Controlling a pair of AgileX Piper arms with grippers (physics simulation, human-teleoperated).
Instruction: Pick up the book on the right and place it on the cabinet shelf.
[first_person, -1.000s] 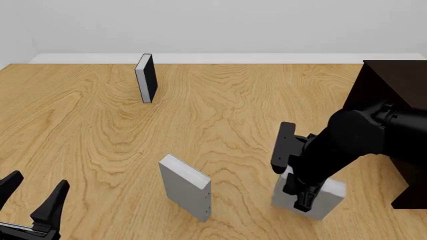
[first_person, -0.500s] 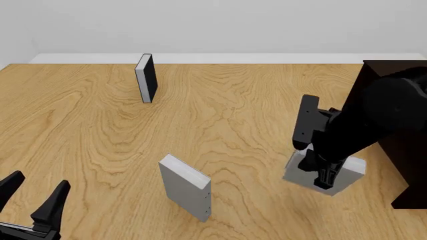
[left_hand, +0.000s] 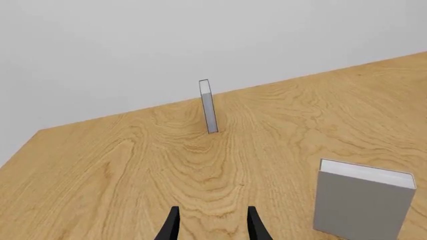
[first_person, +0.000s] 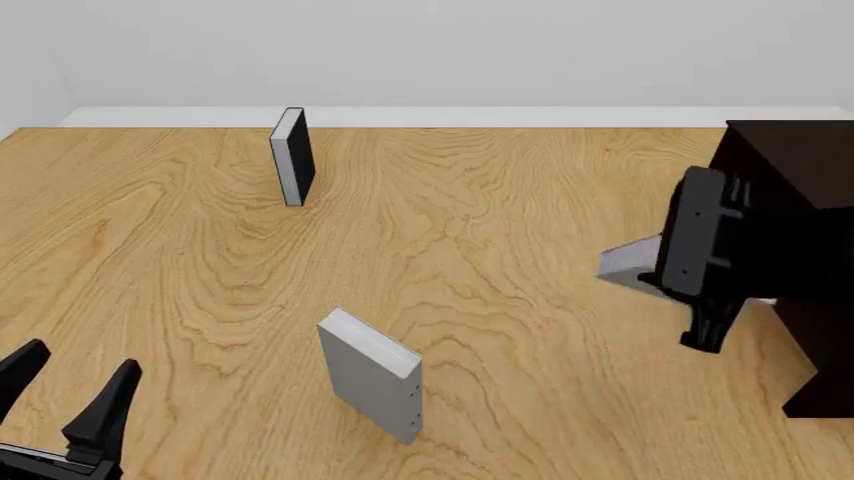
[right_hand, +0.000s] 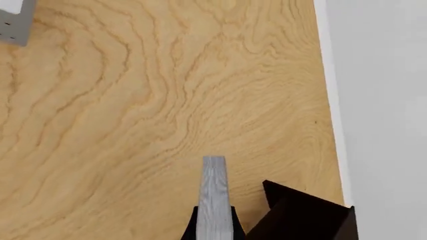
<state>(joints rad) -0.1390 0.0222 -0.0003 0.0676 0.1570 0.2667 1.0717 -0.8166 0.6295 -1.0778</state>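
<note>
Wood-grain bench, grey book lifted at its right side.
Right end effector is clamped on the book, which sticks out from between the fingers edge-on in the wrist view, held clear of the bench and just beside the dark cabinet (its shelf is hidden). Left end effector hangs spread wide at the near left corner, well apart from the dotted grey book and black-covered book.

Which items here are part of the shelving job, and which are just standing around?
In the job:
- the book, held by the right gripper
- the cabinet

Bystanders:
- the dotted grey book
- the black-covered book
- the left gripper, open
</note>
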